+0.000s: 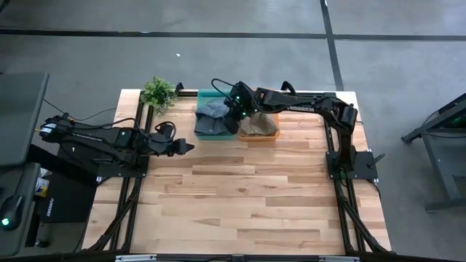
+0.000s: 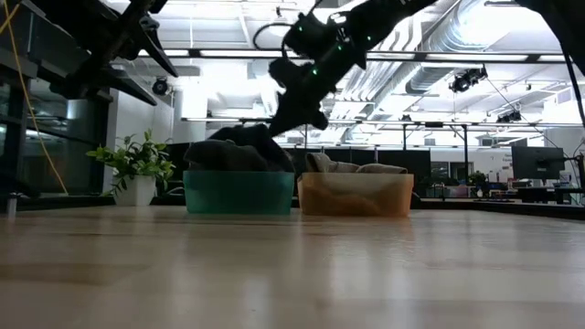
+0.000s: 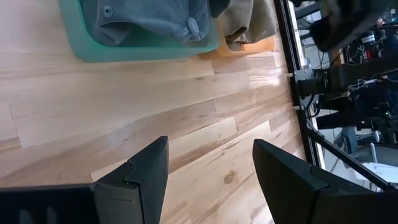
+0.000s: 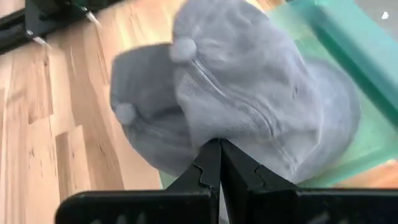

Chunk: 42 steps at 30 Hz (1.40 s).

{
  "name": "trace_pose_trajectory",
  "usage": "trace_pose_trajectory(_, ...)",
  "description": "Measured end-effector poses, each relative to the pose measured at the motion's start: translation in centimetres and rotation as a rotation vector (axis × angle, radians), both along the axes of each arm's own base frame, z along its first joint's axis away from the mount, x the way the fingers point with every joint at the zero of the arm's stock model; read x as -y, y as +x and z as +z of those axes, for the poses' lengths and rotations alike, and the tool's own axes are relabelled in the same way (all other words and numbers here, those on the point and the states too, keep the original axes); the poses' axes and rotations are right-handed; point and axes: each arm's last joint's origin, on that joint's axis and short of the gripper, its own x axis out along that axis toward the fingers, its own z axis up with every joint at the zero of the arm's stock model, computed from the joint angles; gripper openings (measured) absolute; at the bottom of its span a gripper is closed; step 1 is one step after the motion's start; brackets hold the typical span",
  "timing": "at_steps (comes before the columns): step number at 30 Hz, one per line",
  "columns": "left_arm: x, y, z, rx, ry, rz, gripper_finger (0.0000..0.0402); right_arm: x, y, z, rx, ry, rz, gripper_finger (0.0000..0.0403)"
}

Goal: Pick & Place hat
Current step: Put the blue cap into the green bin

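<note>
Two grey hats, each with a top button, are piled in a green bin [image 1: 207, 135], [image 2: 238, 194]. The upper grey hat [image 4: 249, 81], [image 1: 212, 113], [image 2: 233, 151] lies on the lower grey hat [image 4: 134, 124]. My right gripper [image 4: 219, 149], [image 1: 234, 120], [image 2: 297, 117] reaches over the bin from the table's right and is shut on the upper hat. My left gripper [image 3: 211, 168], [image 1: 186, 148] hovers open over bare wood to the left of and nearer than the bin. A tan hat [image 1: 258, 124], [image 2: 343, 167] fills the orange bin [image 1: 262, 135]. My right gripper pinches the upper grey hat's crown cloth [image 4: 217, 134] between its two shut fingers. The fingers come slanting down from above and from the table's right. The hat's crown bulges away from the fingertips while its lower part still rests on the other grey hat in the bin.
A small potted plant [image 1: 158, 92], [image 2: 137, 164] stands at the far left corner beside the green bin. The two bins sit side by side at the far edge. Dark frame rails run along the table's left and right sides. The near half of the table is bare wood [image 1: 247, 204].
</note>
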Motion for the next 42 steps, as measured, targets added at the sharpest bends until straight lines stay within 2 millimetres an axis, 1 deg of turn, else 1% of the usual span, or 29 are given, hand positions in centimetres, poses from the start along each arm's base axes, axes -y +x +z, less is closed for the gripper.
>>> trace_pose_trajectory(6,0.0,0.0,0.0,0.000,0.002,0.002,0.0211,-1.3,1.2,2.9,0.078,-0.059,0.057,0.0000)
trace_pose_trajectory(9,0.0,0.0,0.0,-0.002,0.004,0.002,0.0211,-1.5,1.5,3.3,0.094,-0.097,0.063,0.0000)
trace_pose_trajectory(11,0.0,0.0,0.0,-0.003,0.006,0.001,0.0211,-1.1,1.4,3.2,0.086,-0.123,0.048,0.0000)
trace_pose_trajectory(13,0.0,0.0,0.0,-0.003,0.006,0.001,0.0211,-0.4,1.6,3.1,0.115,-0.134,0.047,0.0000)
trace_pose_trajectory(17,0.0,0.0,0.0,-0.002,0.005,-0.001,0.0211,0.8,2.4,2.0,0.161,-0.135,0.033,0.0000)
trace_pose_trajectory(21,0.0,0.0,0.0,-0.002,0.001,-0.005,0.0211,1.3,3.3,0.9,0.226,-0.073,0.038,0.0000)
trace_pose_trajectory(23,0.0,0.0,0.0,-0.002,-0.001,-0.008,0.0211,1.5,3.8,0.2,0.215,-0.059,0.031,0.0000)
trace_pose_trajectory(28,0.0,0.0,0.0,-0.004,-0.009,-0.013,0.0211,1.6,5.3,-0.8,0.216,-0.025,0.050,0.0000)
trace_pose_trajectory(30,0.0,0.0,0.0,-0.004,-0.010,-0.014,0.0211,1.6,5.7,-1.5,0.186,0.006,0.055,0.0000)
trace_pose_trajectory(34,0.0,0.0,0.0,-0.005,-0.011,-0.015,0.0211,1.3,5.6,-4.0,0.053,0.066,0.060,0.0000)
trace_pose_trajectory(35,0.0,0.0,0.0,-0.005,-0.011,-0.016,0.0211,1.2,5.6,-4.3,0.031,0.073,0.060,0.0000)
trace_pose_trajectory(39,0.0,0.0,0.0,-0.005,-0.011,-0.016,0.0211,1.1,5.4,-4.7,-0.009,0.076,0.072,0.0000)
trace_pose_trajectory(42,0.0,0.0,0.0,-0.005,-0.011,-0.015,0.0211,1.1,5.5,-4.3,0.012,0.067,0.084,0.0000)
